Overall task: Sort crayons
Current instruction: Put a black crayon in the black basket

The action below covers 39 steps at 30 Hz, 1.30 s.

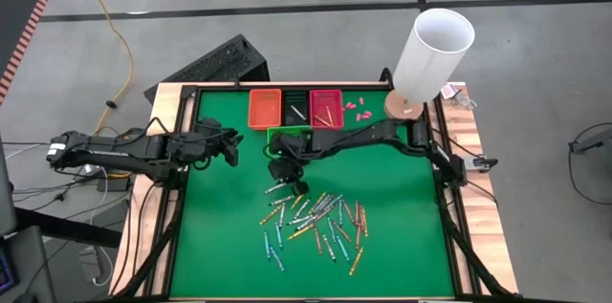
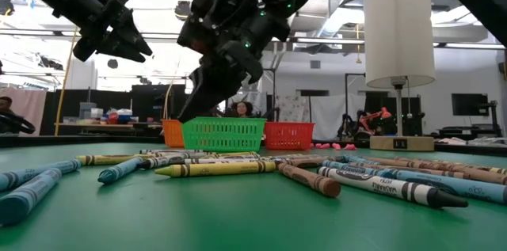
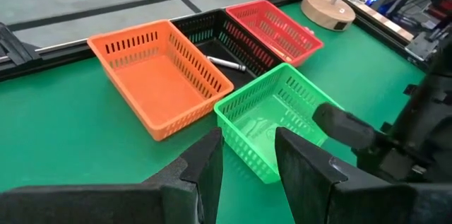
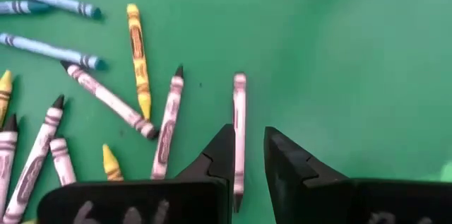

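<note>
Right tool hangs over a pinkish-white crayon, fingers apart, nothing held. Lower straight, close at the middle. Left tool, fingers apart, waits by the green basket.

Both arms are matte black — jointed links with thin dark cables along them. Small green lights glow on the right arm's wrist housing. Each finger is a flat black wedge — angular, tapering to a blunt tip.
</note>
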{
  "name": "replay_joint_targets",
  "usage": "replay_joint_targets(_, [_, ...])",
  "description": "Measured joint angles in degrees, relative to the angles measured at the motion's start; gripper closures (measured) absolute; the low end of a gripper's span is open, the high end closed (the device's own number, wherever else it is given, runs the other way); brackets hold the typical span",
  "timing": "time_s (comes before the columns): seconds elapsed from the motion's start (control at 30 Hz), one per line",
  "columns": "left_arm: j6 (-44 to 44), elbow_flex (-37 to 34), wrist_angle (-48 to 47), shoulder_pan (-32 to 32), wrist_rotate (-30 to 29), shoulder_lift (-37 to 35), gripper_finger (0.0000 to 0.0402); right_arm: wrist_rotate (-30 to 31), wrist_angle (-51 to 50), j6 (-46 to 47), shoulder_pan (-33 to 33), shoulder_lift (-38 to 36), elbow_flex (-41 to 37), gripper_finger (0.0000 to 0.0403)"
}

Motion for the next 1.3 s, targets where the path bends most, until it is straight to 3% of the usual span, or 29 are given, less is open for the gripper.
replay_joint_targets(0.43, [-1.17, 0.0, 0.11, 0.0, 0.04, 0.02, 0.0283, 3.07, 0.17, -0.76, 2.32, 4.2, -0.1, 0.033])
replay_joint_targets(0.83, [-1.38, 0.0, 0.02, 0.0, 0.13, 0.02, 0.0283, 4.7, -0.48, -0.4, 2.34, 3.11, 1.0, 0.033])
replay_joint_targets(1.07, [-1.32, 0.0, -0.13, 0.0, 0.18, 0.02, 0.0283, 10.95, 0.29, -0.44, 2.29, 3.11, 1.39, 0.033])
replay_joint_targets(1.3, [-1.22, 0.0, -0.13, -0.02, 0.16, 0.02, 0.0283, 11.47, 0.34, -0.44, 1.66, 3.2, 0.83, 0.033])
